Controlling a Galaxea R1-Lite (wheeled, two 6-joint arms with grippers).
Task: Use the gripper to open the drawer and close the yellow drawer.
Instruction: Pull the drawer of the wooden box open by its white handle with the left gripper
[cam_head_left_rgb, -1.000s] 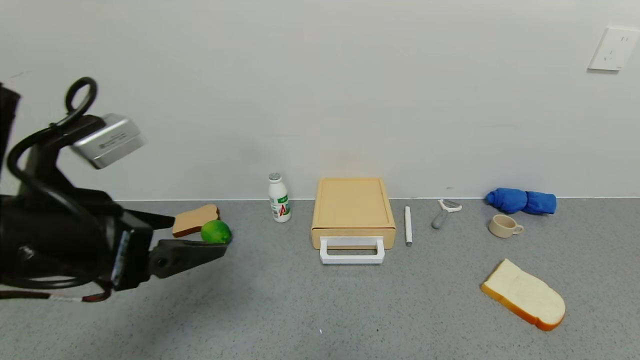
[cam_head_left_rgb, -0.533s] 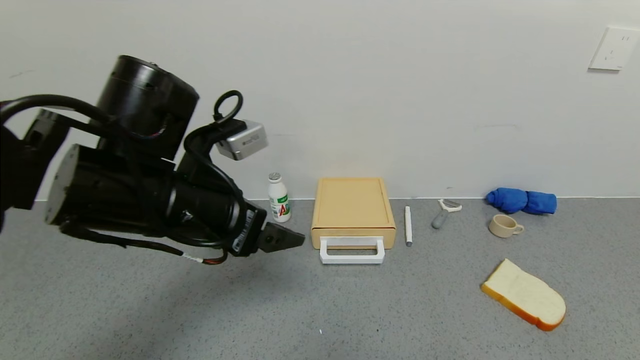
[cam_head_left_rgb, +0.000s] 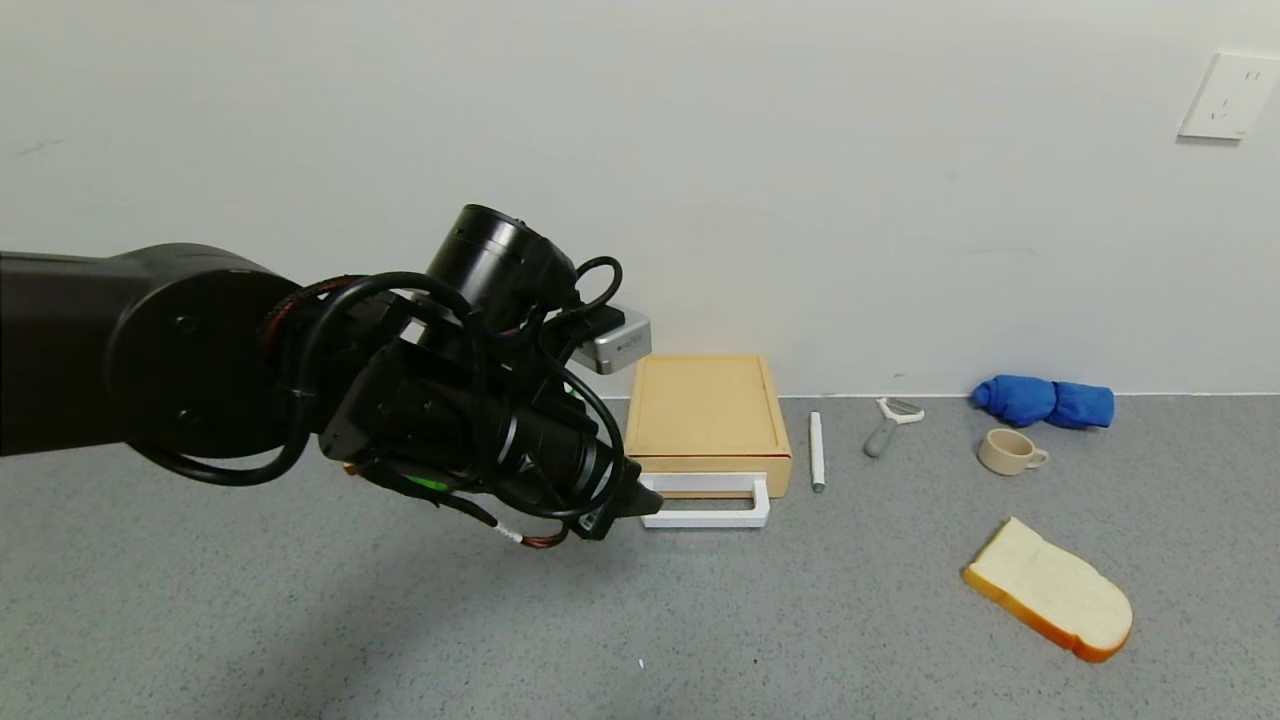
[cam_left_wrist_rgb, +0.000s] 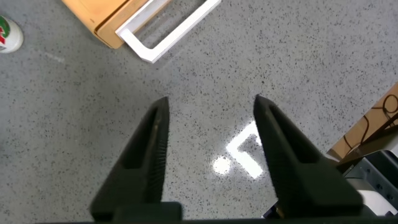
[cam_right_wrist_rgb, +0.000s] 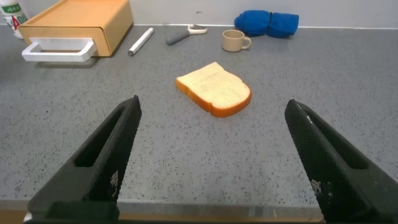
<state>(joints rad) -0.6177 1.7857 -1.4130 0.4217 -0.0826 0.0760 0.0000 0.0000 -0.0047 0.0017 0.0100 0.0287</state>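
1. The left gripper hangs high over the grey counter, its tip still well above the level of the white handle. In the left wrist view its fingers stand apart with only bare counter between them; the handle lies ahead of them, not yet enclosed.
2. The yellow drawer sits against the wall near the middle of the counter, shut flush in its box, handle facing the robot.
3. Risk: the approach comes from the side, so a finger could strike the handle's end rather than straddle its bar, shoving the light box sideways.
4. Risk: with nothing bracing the box, a pull may well drag the whole unit instead of sliding the tray out.
5. Just right of the box lies a white pen; a skewed box could knock it rolling.
6. Farther right are a peeler, a cup, a blue cloth and a bread slice, well apart from the drawer.
7. The right gripper is parked near the counter's front edge, jaws wide apart, facing the bread slice.
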